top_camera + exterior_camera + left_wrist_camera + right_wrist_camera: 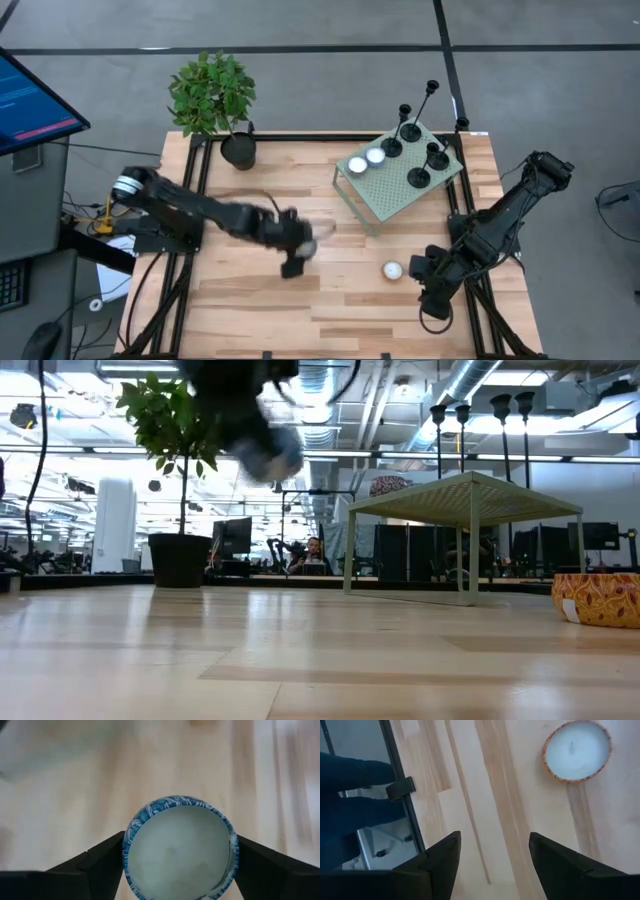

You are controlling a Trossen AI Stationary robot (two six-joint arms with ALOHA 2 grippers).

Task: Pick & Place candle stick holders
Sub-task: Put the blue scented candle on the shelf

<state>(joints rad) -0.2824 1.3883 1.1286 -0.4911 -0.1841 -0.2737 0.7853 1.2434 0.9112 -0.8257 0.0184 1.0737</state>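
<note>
L arm stretches across the counter (250, 300) from its left edge, elbow bent, left gripper (300, 245) near mid-counter, lifted off the surface, jaws clamped on a blue-patterned candle tin (180, 847). R arm folded at right edge; right gripper (432, 288) low, pointing down, jaws apart, nothing between.

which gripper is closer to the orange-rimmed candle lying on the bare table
Right. The right gripper sits just beside the orange-rimmed candle, jaws open and empty. The left gripper is farther off toward mid-table, closed on a blue-rimmed candle.
</note>
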